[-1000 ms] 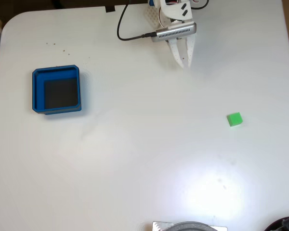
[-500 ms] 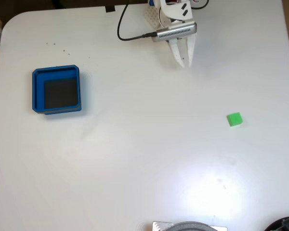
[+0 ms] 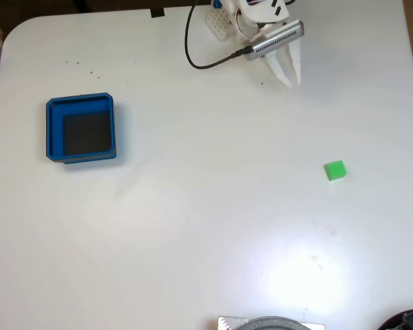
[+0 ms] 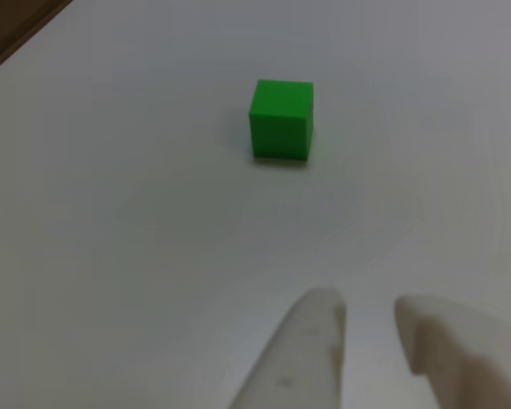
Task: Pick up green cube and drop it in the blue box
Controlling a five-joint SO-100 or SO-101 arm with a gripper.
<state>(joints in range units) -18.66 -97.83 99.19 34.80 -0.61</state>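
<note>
Fixed view and other view of a pick-and-place scene on a white table [image 3: 193,227]. The white two-finger claw [image 3: 290,77] is seen near the top edge of the table in the fixed view, empty, its fingertips a small way apart and touching nothing; in the other view the two fingertips [image 4: 311,341] are shown at the bottom of the frame with a narrow gap between them. The small bright green plain-faced cube [image 3: 335,170] is shown resting flat on the table toward the right side of the fixed view, well apart from the claw and directly ahead of it in the other view [image 4: 281,118]. The square shallow blue box with raised walls and a dark inner floor [image 3: 54,130] is placed at the left of the fixed view, far from the cube. The cube is judged to be light, rigid and possibly smooth-sided. A hold across two opposite vertical faces, near mid-height, is judged most secure; the present gap looks too narrow and would probably need widening first.
</note>
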